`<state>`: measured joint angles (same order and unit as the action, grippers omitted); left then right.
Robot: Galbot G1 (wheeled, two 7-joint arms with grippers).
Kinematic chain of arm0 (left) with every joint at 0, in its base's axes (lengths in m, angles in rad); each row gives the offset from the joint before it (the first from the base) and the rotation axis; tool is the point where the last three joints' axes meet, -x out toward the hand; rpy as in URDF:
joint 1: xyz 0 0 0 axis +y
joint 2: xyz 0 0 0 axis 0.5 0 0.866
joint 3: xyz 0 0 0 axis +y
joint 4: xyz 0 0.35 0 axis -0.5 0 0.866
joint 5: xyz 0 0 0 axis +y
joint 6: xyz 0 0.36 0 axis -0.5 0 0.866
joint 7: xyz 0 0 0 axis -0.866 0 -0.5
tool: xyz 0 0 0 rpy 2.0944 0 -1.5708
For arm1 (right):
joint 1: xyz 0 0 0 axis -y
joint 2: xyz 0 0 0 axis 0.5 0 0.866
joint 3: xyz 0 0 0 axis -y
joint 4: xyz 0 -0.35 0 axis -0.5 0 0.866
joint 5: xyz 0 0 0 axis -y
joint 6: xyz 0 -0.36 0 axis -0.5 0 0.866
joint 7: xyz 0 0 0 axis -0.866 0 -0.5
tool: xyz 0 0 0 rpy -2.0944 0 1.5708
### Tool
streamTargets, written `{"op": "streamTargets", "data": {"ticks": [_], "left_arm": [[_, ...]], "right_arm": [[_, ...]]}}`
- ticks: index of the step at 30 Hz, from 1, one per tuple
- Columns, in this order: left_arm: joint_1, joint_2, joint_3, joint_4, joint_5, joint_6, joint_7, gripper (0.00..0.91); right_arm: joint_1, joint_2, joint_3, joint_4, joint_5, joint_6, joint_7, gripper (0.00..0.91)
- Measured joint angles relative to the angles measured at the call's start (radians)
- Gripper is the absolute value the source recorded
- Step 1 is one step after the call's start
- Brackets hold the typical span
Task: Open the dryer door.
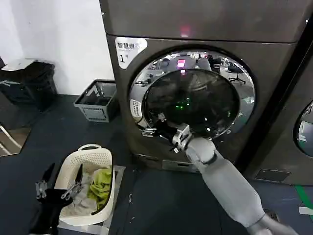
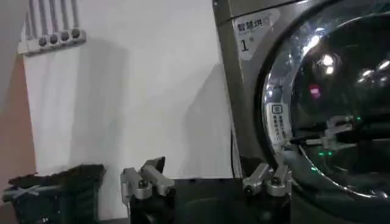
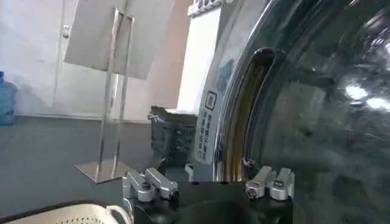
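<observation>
Here, one dryer door (image 1: pixel 193 95), right gripper (image 1: pixel 155 125) spread at its rim; left gripper (image 1: pixel 58 182) likewise spread.

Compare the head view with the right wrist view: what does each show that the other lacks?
Head view alone: the pink light above the dryer door, the white "1" label, the neighbouring machine, and the left pincer open above the white laundry basket.

Right wrist view alone: the recessed handle slot in the door's chrome ring, a metal stand holding a board, and a blue water jug.

Both: the dryer door, the grey basket and the right pincer, open at the door's left rim.
</observation>
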<state>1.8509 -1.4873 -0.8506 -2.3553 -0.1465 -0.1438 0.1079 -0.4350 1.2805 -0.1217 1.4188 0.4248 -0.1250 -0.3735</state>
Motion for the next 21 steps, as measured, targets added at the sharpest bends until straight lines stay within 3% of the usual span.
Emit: {"op": "streamTargets", "data": {"ticks": [11,17,21], "left_arm": [[-0.005,0.002,-0.005,-0.009,-0.019,0.024,-0.004,0.907],[-0.013,0.021,0.004,-0.018,0.031,0.063,-0.037,0.907],[-0.028,0.039,0.000,-0.002,0.020,0.070,-0.036,0.907]], "right_arm": [[0.050,0.046,0.000,-0.082,0.060,0.005,-0.136,0.907],[0.036,0.028,0.018,-0.067,0.062,0.001,-0.208,0.907],[0.009,-0.004,0.039,-0.021,0.112,-0.028,-0.288,0.907]]}}
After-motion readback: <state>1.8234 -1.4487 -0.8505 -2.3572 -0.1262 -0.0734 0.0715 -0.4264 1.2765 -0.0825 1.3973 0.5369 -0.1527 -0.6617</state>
